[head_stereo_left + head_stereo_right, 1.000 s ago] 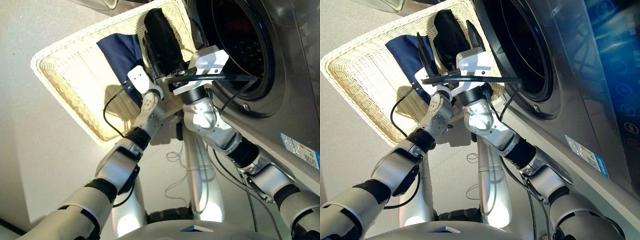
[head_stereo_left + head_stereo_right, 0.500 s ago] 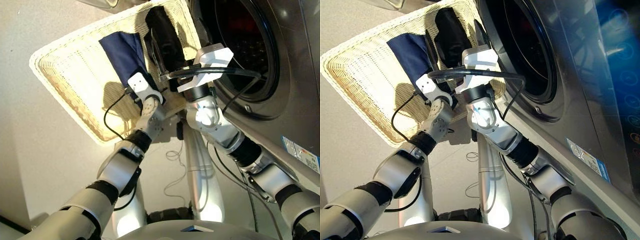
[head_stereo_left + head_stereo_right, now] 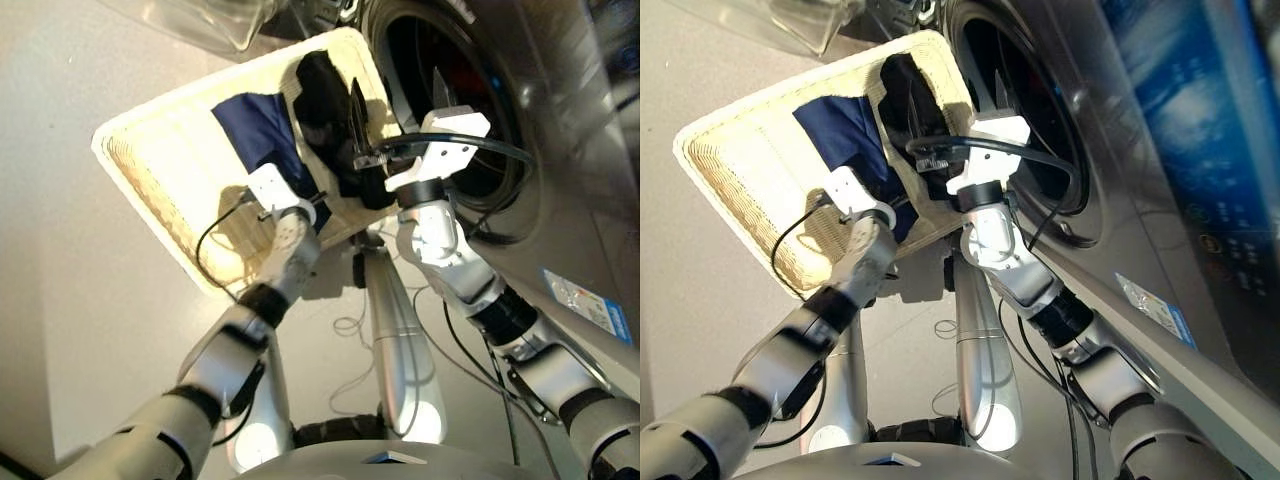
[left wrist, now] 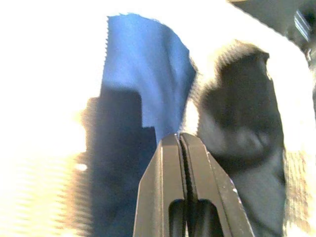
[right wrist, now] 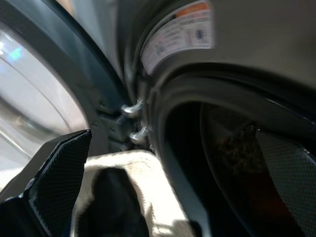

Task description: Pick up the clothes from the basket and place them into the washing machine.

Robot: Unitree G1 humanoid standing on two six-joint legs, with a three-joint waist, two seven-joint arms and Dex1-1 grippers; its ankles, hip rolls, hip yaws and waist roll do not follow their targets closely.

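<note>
Strong light from upper left; basket point(image 3: 160, 170) weave nearly white, blown out in left wrist view. Hard arm shadows on basket floor. Blue-white glare streaks across washing machine point(image 3: 1160, 120) panel. Drum interior dark. Right wrist view soft, motion-blurred. Left wrist view: background defocused.

A pale grey, smooth floor point(image 3: 80, 300) fills the left side of the head views, lit brightly enough to throw soft shadows. A thin light cable point(image 3: 350, 325) lies looped on it. At the upper left, a clear curved glass piece point(image 3: 195, 22) catches the light.
</note>
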